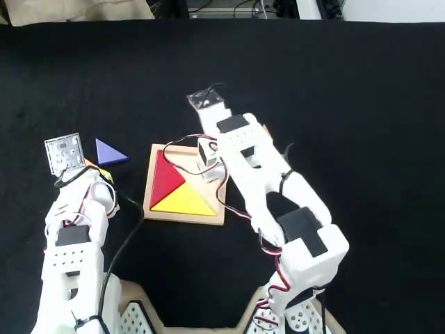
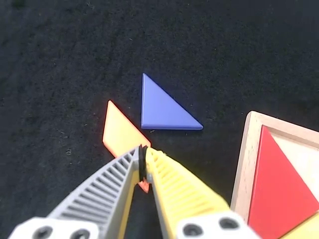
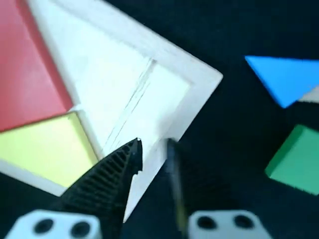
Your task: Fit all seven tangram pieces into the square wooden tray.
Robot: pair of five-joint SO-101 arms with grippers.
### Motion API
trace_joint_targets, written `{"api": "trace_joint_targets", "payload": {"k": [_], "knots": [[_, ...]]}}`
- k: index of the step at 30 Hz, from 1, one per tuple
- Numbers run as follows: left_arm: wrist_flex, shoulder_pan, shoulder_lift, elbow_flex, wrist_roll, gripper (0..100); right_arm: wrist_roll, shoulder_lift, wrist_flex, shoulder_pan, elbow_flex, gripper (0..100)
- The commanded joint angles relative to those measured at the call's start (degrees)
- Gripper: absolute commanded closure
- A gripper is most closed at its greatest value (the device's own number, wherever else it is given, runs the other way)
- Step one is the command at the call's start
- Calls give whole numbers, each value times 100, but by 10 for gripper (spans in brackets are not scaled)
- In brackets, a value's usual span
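Fingers [image 2: 167, 177] of the left gripper [image 2: 143, 152], one grey and one yellow, are seen pressed together, their tips set at the edge of an orange parallelogram [image 2: 118, 130] that lies flat on the black cloth [image 1: 334, 90]. A violet-blue triangle [image 2: 162, 109] is placed just beside the parallelogram, apart from it, and both are found near the left side of the square wooden tray [image 1: 184, 218].

The black fingers of the right gripper [image 3: 154, 147] are held slightly parted over the tray's rim near one corner, one tip above the wood and the other above the cloth outside; whether anything is touched cannot be told. Two large pieces are seated inside the tray: a red triangle [image 1: 167, 179] and a yellow triangle [image 1: 184, 202], fitted edge to edge, while the remaining floor of the tray is shown as bare pale wood. Beyond that corner, on the cloth, a light blue triangle [image 3: 281, 74] and a green piece [image 3: 299, 159] are seen near each other, outside the tray.
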Motion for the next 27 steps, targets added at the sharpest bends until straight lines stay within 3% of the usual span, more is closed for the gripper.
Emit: {"api": "trace_joint_targets", "payload": {"k": [1,13,20,27], "knots": [[-114,31,-105,-57,9,964,-273,-84,-141,105,-180,815],[-105,189,-105,-40,-35,964,-255,549,-571,220,-66,815],[-105,180,-105,-40,-35,964,-237,875,-220,404,-514,985],[-97,180,-114,-40,-26,964,308,866,-220,967,-532,985]]}}
